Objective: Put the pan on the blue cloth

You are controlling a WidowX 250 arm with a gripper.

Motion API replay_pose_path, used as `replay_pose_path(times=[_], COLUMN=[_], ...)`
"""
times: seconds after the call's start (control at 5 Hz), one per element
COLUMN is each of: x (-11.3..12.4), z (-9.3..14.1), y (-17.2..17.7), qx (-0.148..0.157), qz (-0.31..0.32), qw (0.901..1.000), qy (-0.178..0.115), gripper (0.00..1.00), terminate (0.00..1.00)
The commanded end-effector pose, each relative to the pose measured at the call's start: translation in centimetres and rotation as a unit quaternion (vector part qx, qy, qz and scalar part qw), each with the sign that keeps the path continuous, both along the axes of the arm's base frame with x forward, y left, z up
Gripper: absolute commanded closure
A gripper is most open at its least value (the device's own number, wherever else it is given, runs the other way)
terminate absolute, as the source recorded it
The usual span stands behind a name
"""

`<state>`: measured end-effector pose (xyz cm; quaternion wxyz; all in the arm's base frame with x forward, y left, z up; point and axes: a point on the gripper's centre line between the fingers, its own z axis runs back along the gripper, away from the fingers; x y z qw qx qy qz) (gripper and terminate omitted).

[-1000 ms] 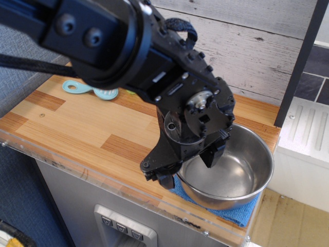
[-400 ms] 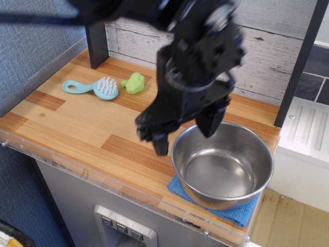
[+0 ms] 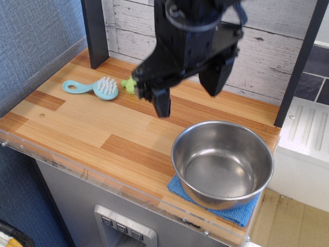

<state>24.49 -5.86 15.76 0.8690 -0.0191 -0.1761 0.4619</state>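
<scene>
The pan (image 3: 222, 163), a round shiny steel bowl with no handle, sits upright on the blue cloth (image 3: 237, 213) at the front right of the wooden counter. Only the cloth's front corners show under it. My gripper (image 3: 187, 95) hangs open and empty above the counter, up and to the left of the pan, its two black fingers (image 3: 161, 102) spread wide. It touches nothing.
A teal brush (image 3: 92, 88) with white bristles lies at the back left. A small green object (image 3: 129, 84) lies beside it, partly hidden by my gripper. A dark post (image 3: 95, 32) stands at the back left, another (image 3: 298, 62) at the right. The counter's front edge (image 3: 103, 177) runs near the pan.
My gripper has let go of the pan's rim and risen up and back, away from the pan. The pan stays on the cloth.
</scene>
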Motion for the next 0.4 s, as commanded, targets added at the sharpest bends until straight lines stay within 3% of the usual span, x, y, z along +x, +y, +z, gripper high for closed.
replay_pose_path(times=[0.0, 0.2], x=[0.16, 0.16], z=[1.49, 1.49], y=[0.03, 0.03], qx=[-0.007, -0.007], qz=[0.000, 0.000], qw=[0.9998, 0.9998], qy=[-0.020, -0.020], gripper=[0.00, 0.00], terminate=[0.00, 1.00])
